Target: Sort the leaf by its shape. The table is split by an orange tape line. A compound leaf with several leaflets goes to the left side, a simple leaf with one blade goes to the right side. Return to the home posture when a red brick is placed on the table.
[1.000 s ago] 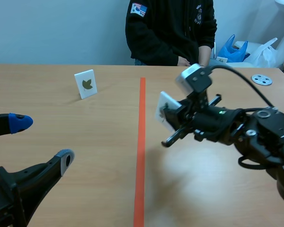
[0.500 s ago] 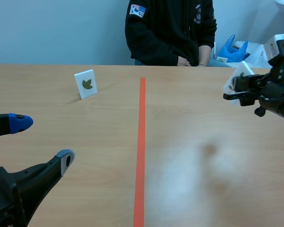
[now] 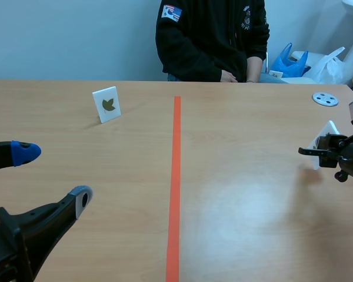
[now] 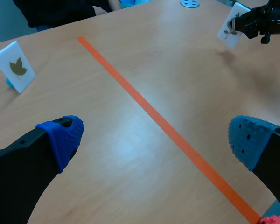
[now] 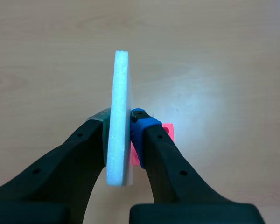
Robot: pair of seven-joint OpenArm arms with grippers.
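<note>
I have my right jaws clamped on a white leaf card, held upright well right of the orange tape line. My left jaws gape wide, near left. A second leaf card stands far left on the surface.

L gripper low on near left, fingers spread wide, nothing btwn them. R gripper out at far right, fingers pinching a white card.
</note>
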